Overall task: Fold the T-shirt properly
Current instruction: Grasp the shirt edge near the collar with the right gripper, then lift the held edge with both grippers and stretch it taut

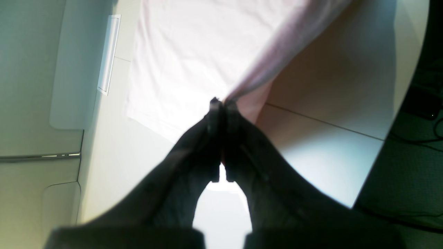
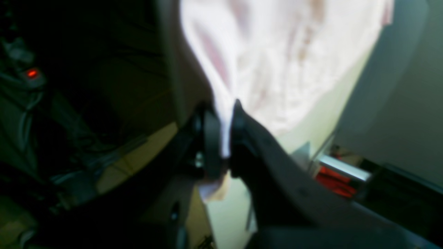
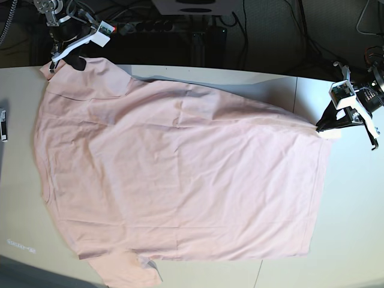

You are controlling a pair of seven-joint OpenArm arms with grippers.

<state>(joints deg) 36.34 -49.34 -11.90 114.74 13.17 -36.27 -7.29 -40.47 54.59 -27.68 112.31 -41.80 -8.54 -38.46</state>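
The pale pink T-shirt (image 3: 180,174) lies spread wide and plain side up across the white table (image 3: 354,228), with a sleeve at the bottom left. My right gripper (image 3: 60,62) is at the shirt's far left corner. In the right wrist view it (image 2: 226,114) is shut on a pinch of the T-shirt (image 2: 283,52), and the cloth rises from between its fingers. My left gripper (image 3: 327,128) holds the shirt's far right corner. In the left wrist view it (image 1: 223,102) is shut on a stretched fold of the T-shirt (image 1: 187,52).
Cables and a power strip (image 3: 156,27) run behind the table's back edge. A small dark object (image 3: 3,125) sits at the table's left edge. Bare tabletop shows to the right of the shirt.
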